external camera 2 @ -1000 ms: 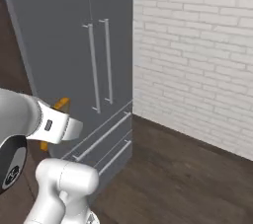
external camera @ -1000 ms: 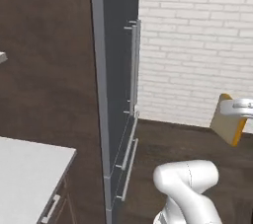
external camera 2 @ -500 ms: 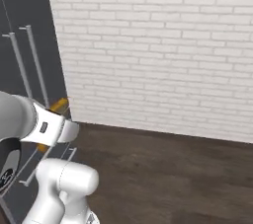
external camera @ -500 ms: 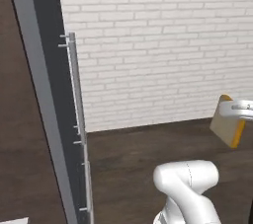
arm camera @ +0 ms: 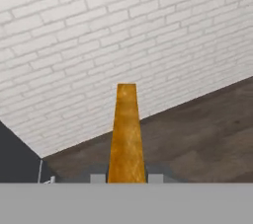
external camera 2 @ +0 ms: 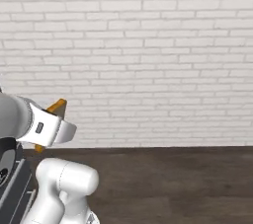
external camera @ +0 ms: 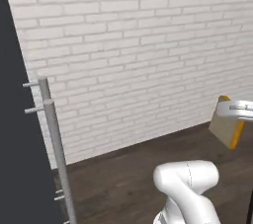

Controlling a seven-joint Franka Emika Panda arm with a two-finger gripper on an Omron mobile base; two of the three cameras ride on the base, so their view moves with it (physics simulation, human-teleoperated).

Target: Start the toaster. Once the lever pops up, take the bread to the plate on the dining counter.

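A white brick wall [external camera 2: 148,45] faces the robot while the gripper [arm camera: 126,178] clamps the bread [arm camera: 126,134] edge-on, its long axis running straight out from the jaws.

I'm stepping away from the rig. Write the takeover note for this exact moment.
Gripper: shut on the bread, which stands up between the fingertips in the hand view.
Surroundings: white brick wall, dark wood floor, dark fridge at the left base view's left edge.
Done: bread is out of the toaster and in hand.
Left: reach the dining counter and set the bread on the plate.
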